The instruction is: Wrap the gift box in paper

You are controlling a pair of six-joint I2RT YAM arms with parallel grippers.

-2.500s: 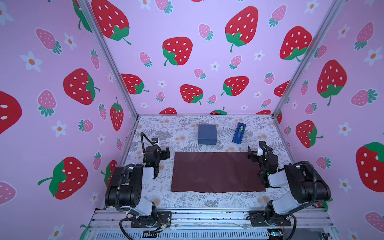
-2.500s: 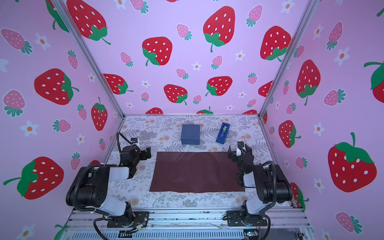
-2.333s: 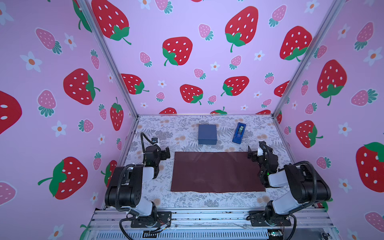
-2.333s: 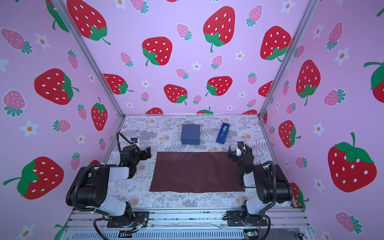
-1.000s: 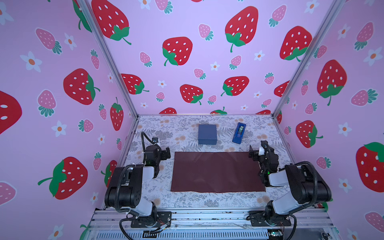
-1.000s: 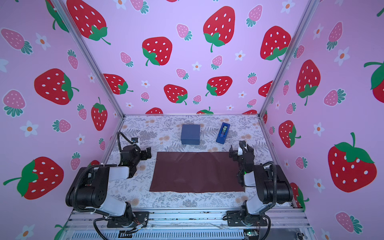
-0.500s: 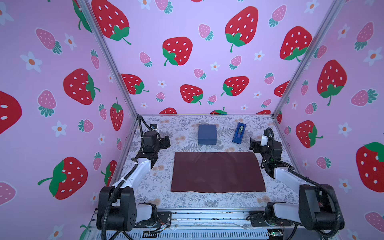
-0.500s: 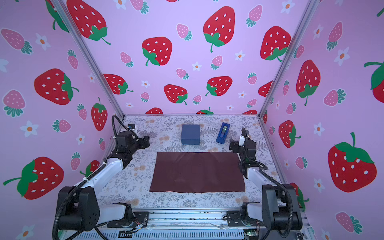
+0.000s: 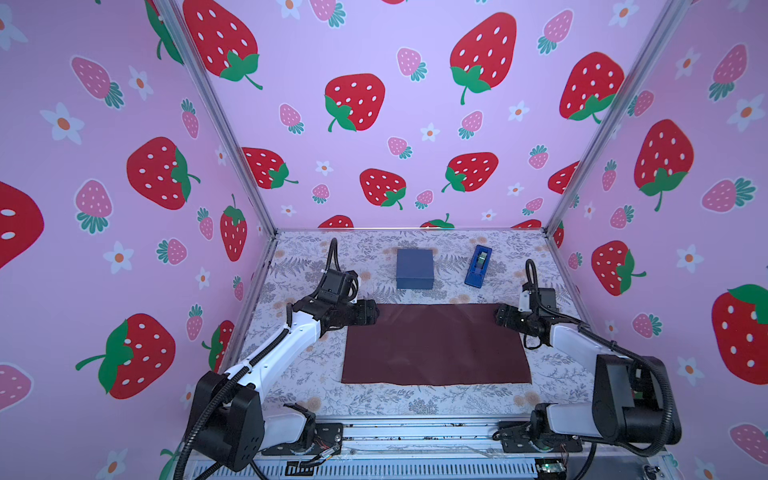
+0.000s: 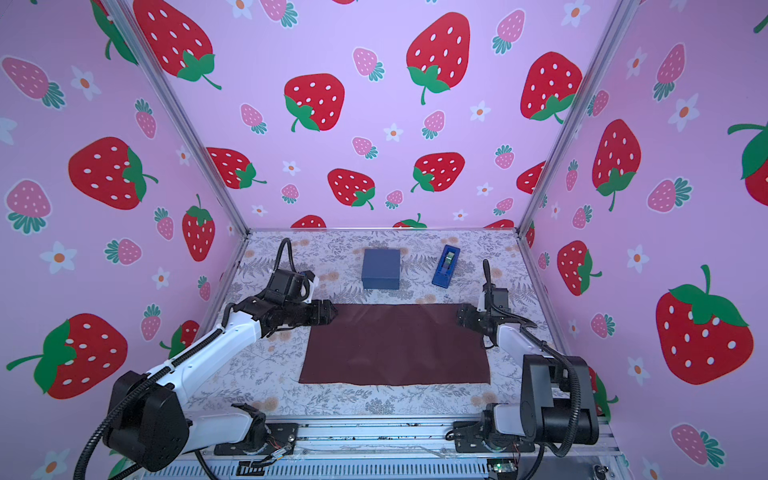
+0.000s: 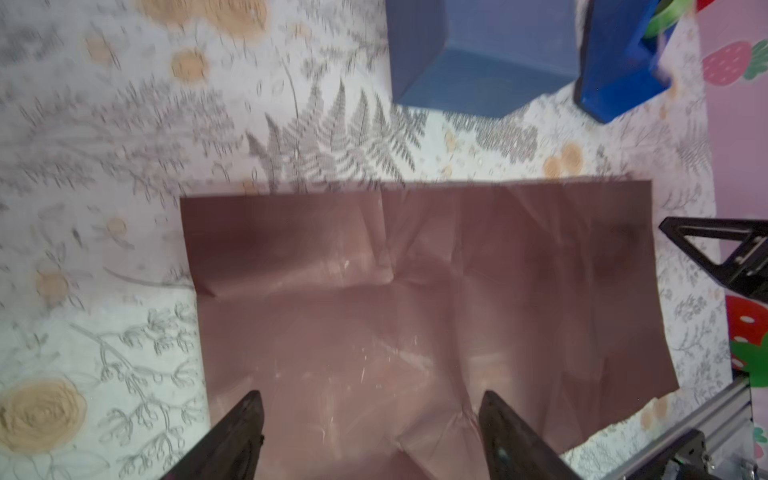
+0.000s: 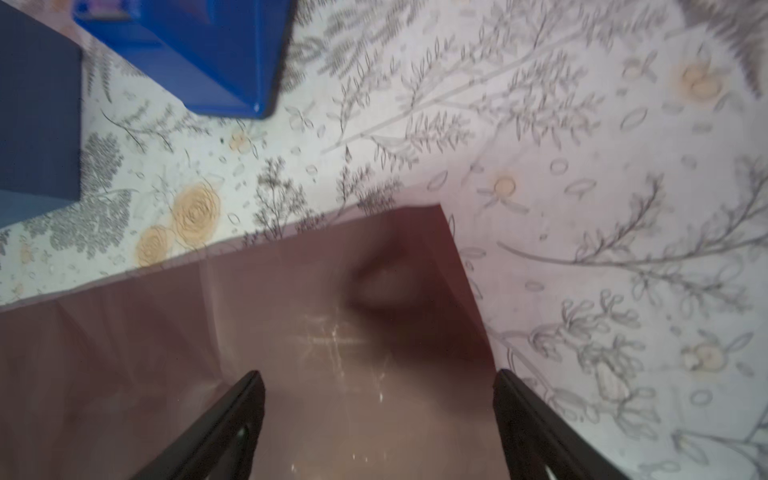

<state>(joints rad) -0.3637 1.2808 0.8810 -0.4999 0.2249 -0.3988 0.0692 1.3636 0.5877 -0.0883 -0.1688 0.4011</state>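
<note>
The dark slate-blue gift box (image 9: 414, 268) (image 10: 380, 268) stands at the back of the table, beyond the paper. The maroon paper (image 9: 436, 345) (image 10: 395, 345) lies flat with faint creases. My left gripper (image 9: 374, 312) (image 11: 370, 399) hovers open over the paper's far left corner. My right gripper (image 9: 498, 316) (image 12: 378, 376) hovers open over its far right corner. Neither has anything between its fingers. In the wrist views the paper (image 11: 415, 291) (image 12: 291, 332) lies under the jaws, with the box (image 11: 478, 62) (image 12: 37, 104) beyond it.
A bright-blue tape dispenser (image 9: 478, 266) (image 10: 445, 266) stands to the right of the box. Pink strawberry walls close in the left, right and back. The floral tablecloth (image 9: 299, 374) surrounds the paper. An aluminium rail (image 9: 415, 432) runs along the front edge.
Both arms have unfolded from their tucked posture near the front; the left gripper has moved inward to the paper's far left corner, and the right has come down at the far right one. Box, dispenser and paper have not moved.
</note>
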